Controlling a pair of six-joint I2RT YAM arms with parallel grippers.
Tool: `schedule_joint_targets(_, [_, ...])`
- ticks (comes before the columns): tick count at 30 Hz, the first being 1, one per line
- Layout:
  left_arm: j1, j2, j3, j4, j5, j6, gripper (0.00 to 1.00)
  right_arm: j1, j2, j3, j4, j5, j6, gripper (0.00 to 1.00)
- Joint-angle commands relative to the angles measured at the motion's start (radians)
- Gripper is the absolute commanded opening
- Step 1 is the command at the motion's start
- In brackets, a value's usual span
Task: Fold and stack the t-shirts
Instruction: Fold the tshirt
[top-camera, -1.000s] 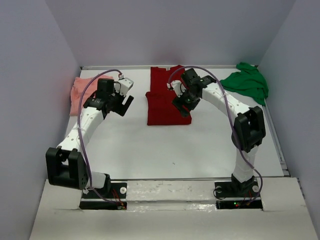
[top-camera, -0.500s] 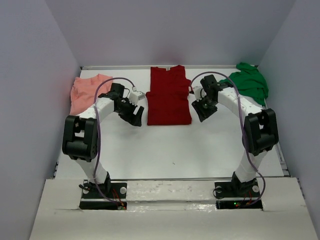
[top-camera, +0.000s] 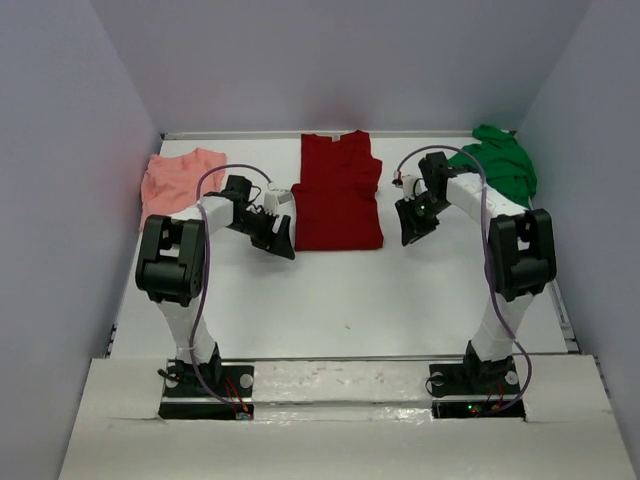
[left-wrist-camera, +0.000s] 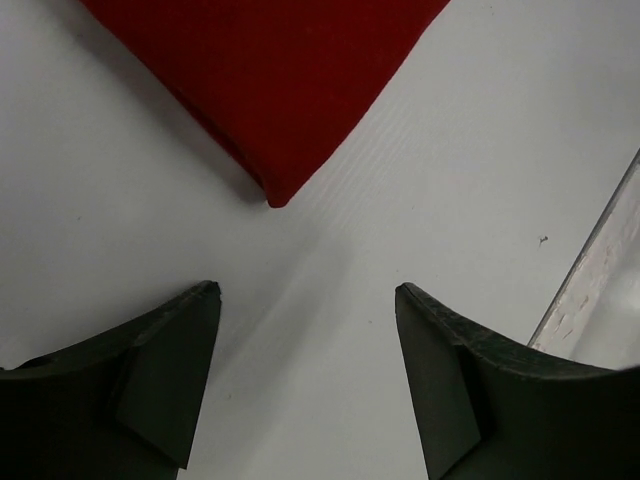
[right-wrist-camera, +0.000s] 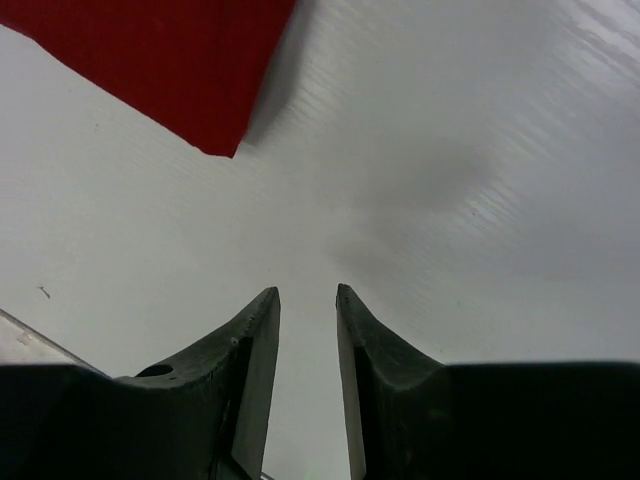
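The dark red t-shirt (top-camera: 338, 190) lies flat at the middle back as a narrow rectangle, collar away from me. The salmon-pink t-shirt (top-camera: 175, 180) is bunched at the back left and the green t-shirt (top-camera: 497, 166) at the back right. My left gripper (top-camera: 278, 236) hovers beside the red shirt's near left corner (left-wrist-camera: 270, 90), open wide (left-wrist-camera: 305, 288) over bare table. My right gripper (top-camera: 410, 224) hangs off the near right corner (right-wrist-camera: 160, 60), its jaws (right-wrist-camera: 307, 290) open only a narrow gap, with nothing between them.
Pale walls (top-camera: 100, 150) close in the white table (top-camera: 340, 300) on three sides. A raised rail (top-camera: 558, 290) runs along the right edge. The arm bases (top-camera: 205, 385) stand at the near edge.
The right gripper has drawn back off the red shirt, and the left has moved in to its near left corner. The red shirt's side flaps now lie folded in. The right jaws have narrowed a lot, the left ones slightly.
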Motion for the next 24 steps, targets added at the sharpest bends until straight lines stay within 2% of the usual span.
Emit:
schedule_joint_targets(1, [0.006, 0.028, -0.017, 0.035, 0.07, -0.033, 0.79, 0.002, 0.064, 0.059, 0.002, -0.122, 0.026, 0.34])
schedule_joint_targets(8, [0.009, 0.076, 0.007, 0.078, 0.074, -0.075, 0.72, 0.002, 0.174, 0.148, -0.041, -0.221, 0.021, 0.29])
schedule_joint_targets(14, [0.009, 0.142, 0.043, 0.101, 0.085, -0.099, 0.68, 0.002, 0.24, 0.199, -0.063, -0.262, 0.018, 0.3])
schedule_joint_targets(17, [0.009, 0.171, 0.058, 0.118, 0.093, -0.112, 0.62, 0.002, 0.27, 0.225, -0.075, -0.282, 0.014, 0.36])
schedule_joint_targets(20, [0.009, 0.192, 0.075, 0.124, 0.099, -0.118, 0.61, 0.002, 0.29, 0.248, -0.092, -0.3, 0.011, 0.37])
schedule_joint_targets(22, [0.01, 0.199, 0.081, 0.129, 0.105, -0.121, 0.61, 0.002, 0.308, 0.254, -0.097, -0.307, 0.008, 0.43])
schedule_joint_targets(24, [0.009, 0.2, 0.078, 0.141, 0.102, -0.129, 0.54, 0.002, 0.317, 0.262, -0.101, -0.313, 0.003, 0.48])
